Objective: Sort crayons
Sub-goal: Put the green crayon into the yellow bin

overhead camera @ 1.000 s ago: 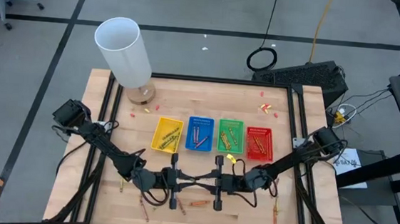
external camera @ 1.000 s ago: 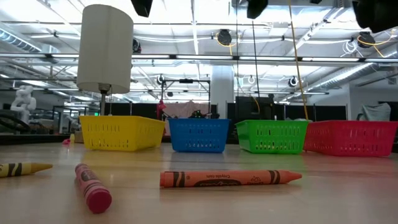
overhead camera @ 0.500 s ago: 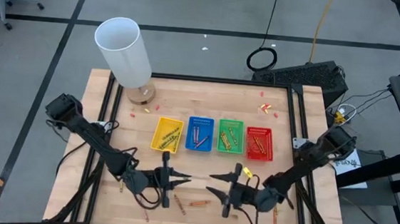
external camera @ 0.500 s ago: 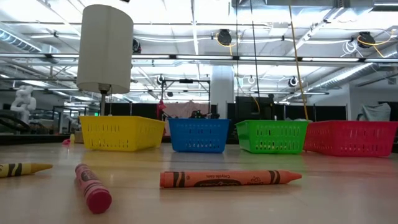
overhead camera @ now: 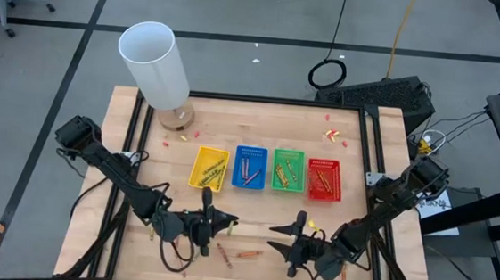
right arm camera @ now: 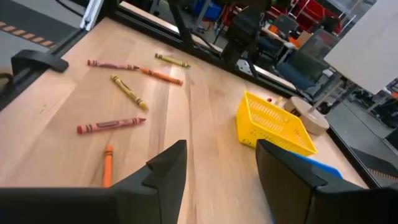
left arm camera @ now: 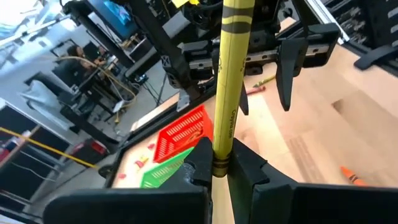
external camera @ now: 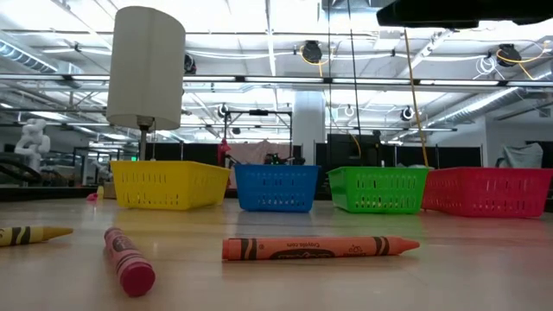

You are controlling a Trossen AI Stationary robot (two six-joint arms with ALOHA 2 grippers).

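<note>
My left gripper (overhead camera: 226,221) hangs over the table's near middle, shut on a yellow crayon (left arm camera: 231,81). My right gripper (overhead camera: 276,237) faces it from the right. In the right wrist view its fingers stand open (right arm camera: 217,174) with nothing between them. Loose crayons lie flat on the wood near the front edge: an orange one (external camera: 320,248), a pink-red one (external camera: 128,259) and a yellow one (external camera: 30,233). More crayons (right arm camera: 111,125) show in the right wrist view. Four trays, yellow (overhead camera: 209,167), blue (overhead camera: 250,167), green (overhead camera: 288,170) and red (overhead camera: 324,179), hold sorted crayons. My left gripper pinches the yellow crayon near one end (left arm camera: 219,155) between its two fingers. The fingers point about level toward the table's right. The crayon stands crosswise to the fingers at their tips. It is lifted clear of the table.
A white lamp (overhead camera: 153,61) stands at the table's far left corner. Small red-pink scraps (overhead camera: 333,133) lie behind the trays. Bare wood lies between the trays and my grippers. Black frame rails (overhead camera: 134,140) run along the table's left and right sides.
A second ago both grippers met tip to tip over the table's near middle, the yellow crayon between them. My right gripper has opened, let go of the crayon, and drawn back toward the table's right and near edge. My left gripper has kept hold of the crayon.
</note>
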